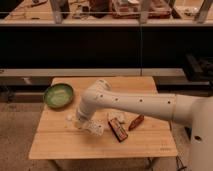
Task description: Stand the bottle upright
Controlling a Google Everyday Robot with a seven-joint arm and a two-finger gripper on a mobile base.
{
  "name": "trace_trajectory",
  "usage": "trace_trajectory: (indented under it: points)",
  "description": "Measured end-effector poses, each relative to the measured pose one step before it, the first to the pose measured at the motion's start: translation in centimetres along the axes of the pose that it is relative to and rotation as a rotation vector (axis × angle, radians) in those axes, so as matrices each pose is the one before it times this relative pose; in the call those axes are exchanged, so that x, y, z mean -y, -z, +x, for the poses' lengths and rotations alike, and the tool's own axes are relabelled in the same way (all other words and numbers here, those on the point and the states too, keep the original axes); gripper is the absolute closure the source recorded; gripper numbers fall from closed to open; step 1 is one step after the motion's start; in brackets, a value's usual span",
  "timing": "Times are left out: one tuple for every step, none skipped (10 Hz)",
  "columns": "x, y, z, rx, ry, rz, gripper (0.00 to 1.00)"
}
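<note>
While the bottle [95, 128] lies on its side, the task looks barely begun. At far left on the wooden desk [65, 145] sits a green bowl [58, 94], well apart from the rest. Next, near the desk's middle, the robot's white arm [135, 104] reaches in from the right and bends down, ending in the hand [81, 122], well above the desk. The hand is shut; whether it is clamped on the bottle cannot be told. Right of the hand lies a small white packet [114, 117], then a dark brown bar [118, 130] set at a slant, then a reddish-brown stick-shaped item [135, 122]. On this showing, nothing is finished: the bottle has yet to be tipped onto its base and released standing.
</note>
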Motion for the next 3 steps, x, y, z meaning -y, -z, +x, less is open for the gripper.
trace_trajectory:
  points:
    - [-0.917, 0.278, 0.832, -0.07830, 0.04125, -0.05239, 0.99]
    - [-0.600, 0.365, 0.642, -0.06399, 0.03729, -0.03859, 0.99]
    - [-0.564, 0.706, 0.976, -0.09281, 0.05047, -0.04589, 0.99]
